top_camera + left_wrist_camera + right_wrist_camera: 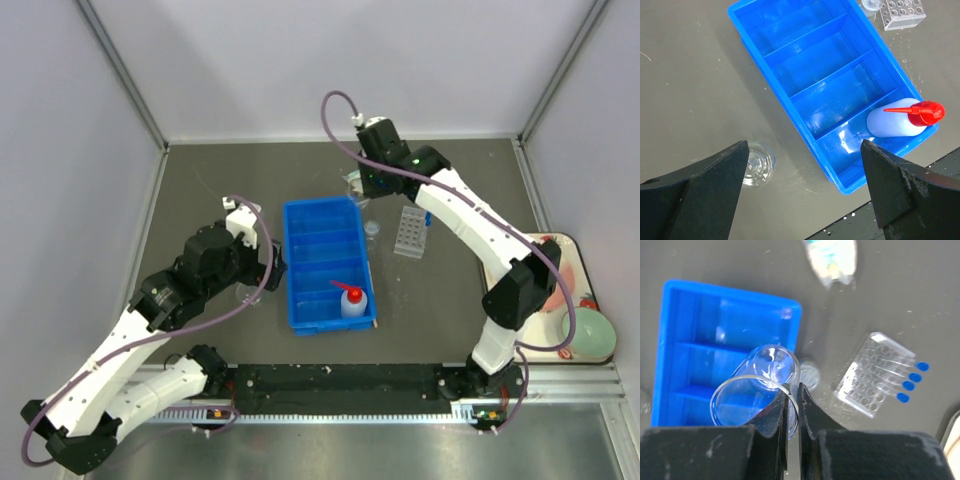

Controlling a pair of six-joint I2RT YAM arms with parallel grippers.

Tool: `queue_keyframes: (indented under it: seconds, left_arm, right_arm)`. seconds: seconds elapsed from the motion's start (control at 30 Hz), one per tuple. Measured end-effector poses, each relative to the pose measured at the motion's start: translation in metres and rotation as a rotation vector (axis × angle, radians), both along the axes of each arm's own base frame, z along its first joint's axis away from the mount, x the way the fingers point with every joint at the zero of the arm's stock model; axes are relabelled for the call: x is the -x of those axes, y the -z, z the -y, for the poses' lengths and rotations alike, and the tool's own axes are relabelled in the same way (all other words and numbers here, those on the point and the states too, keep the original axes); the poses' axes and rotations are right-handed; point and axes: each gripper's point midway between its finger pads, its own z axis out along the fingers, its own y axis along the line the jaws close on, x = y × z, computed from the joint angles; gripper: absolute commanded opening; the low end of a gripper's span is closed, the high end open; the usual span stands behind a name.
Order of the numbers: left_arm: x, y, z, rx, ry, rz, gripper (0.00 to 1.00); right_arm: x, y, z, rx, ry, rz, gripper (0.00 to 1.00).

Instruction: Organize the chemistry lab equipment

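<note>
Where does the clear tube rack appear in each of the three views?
Top external: clear tube rack right of centre, just right of the blue bin.
Left wrist: the rack at the top edge, towards the right, cut off.
Right wrist: the rack right of centre, blue-capped tubes at its right side.
Shared landmark: the blue bin, beside the rack in every view.

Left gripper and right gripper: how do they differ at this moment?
The left gripper stands wide open and empty; the right gripper is shut on the rim of a clear glass beaker. The left gripper hangs over the table beside the blue bin, above a small glass flask; the right gripper holds its beaker at the bin's far right corner. Both have dark fingers and point downward.
</note>
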Motion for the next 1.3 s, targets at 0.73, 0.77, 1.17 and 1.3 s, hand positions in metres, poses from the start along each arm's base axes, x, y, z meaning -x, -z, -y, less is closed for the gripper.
queue_keyframes:
  seconds: [0.73,0.77,1.17,1.3]
  left_arm:
    - [0.008,-0.011,0.0,0.055,0.008,0.021,0.99]
    - [0.008,-0.011,0.0,0.055,0.008,0.021,0.99]
    - [0.009,-0.014,-0.002,0.064,0.003,0.031,0.99]
    - [0.009,-0.014,-0.002,0.064,0.003,0.031,0.99]
  right_arm:
    - [0.105,0.068,-0.108,0.125,-0.324,-0.162,0.0]
    - [0.108,0.076,-0.112,0.138,-0.337,-0.177,0.0]
    - [0.128,0.101,-0.135,0.141,-0.371,-0.225,0.0]
    - [0.132,0.114,-0.139,0.125,-0.367,-0.237,0.0]
